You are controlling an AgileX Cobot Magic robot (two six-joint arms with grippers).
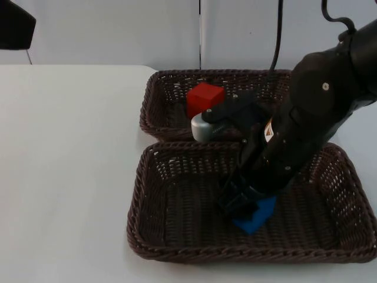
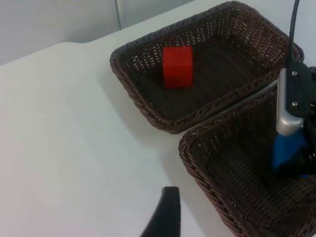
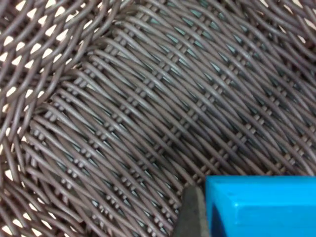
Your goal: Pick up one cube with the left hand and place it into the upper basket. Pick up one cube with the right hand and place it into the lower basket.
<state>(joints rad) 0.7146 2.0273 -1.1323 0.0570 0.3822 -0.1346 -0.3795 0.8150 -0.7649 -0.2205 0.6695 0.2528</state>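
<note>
Lower basket (image 1: 177, 247), nearest the tabletop edge: dark woven wicker, rectangular. Blue cube (image 1: 257, 214) inside it, right of centre, low against the woven floor; whether it rests on the floor or hangs just above it I cannot tell. Right claw (image 1: 240, 200) is down inside this basket, opening to let go of the blue cube. In the right wrist view a black fingertip (image 3: 191, 213) shows at the cube's side, cube (image 3: 261, 205) close over the weave (image 3: 123, 113). Right arm reaches down across the basket from the far right, covering part of the far rim.

From the left wrist view the blue cube (image 2: 286, 150) sits under the right arm's silver-grey fitting, inside the lower basket (image 2: 197, 168).

Upper basket (image 1: 154, 100) next, same weave, its near rim touching the lower basket's far rim. Red cube (image 1: 204, 99) lies in it, about mid-floor, free of any claw. Same cube (image 2: 177, 66) seen from the left wrist, resting flat in the basket (image 2: 133, 84).

White tabletop (image 1: 65, 177) left of both baskets. Left claw hangs above it, well apart from the baskets, one fingertip (image 2: 165, 215) visible; cannot tell its state. Left arm waits.

Grey wall (image 1: 118, 29) behind.
</note>
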